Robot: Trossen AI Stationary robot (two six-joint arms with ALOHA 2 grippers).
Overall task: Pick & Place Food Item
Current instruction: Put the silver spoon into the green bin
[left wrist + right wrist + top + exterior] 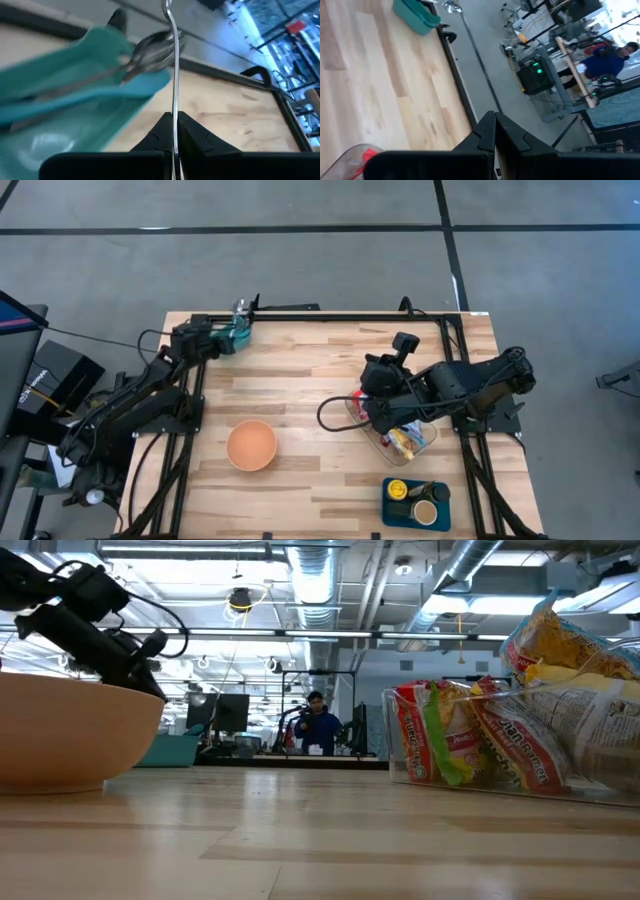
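My left gripper (230, 335) is at the table's far left, over a teal bin (240, 337) that holds metal cutlery (150, 52). It is shut on a thin metal utensil (174, 90). My right gripper (495, 127) hangs shut and empty above a clear container (425, 442) of ramen packets (500, 735) at the table's right. An orange bowl (251, 445) rests on its base near the table's middle. My left gripper pinches the utensil's thin handle (174, 122) between its two fingers. The handle runs along the fingers and out past their tips, over the bin. Its far end (167, 7) is clear of the bin; the end behind the fingers is hidden.
A blue tray (392, 502) with small cups stands at the near right. A black frame rail (330, 316) runs along the table's far edge. Bare wood (300, 380) lies between the bin, the bowl and the container. A person (318, 725) stands in the room far behind.
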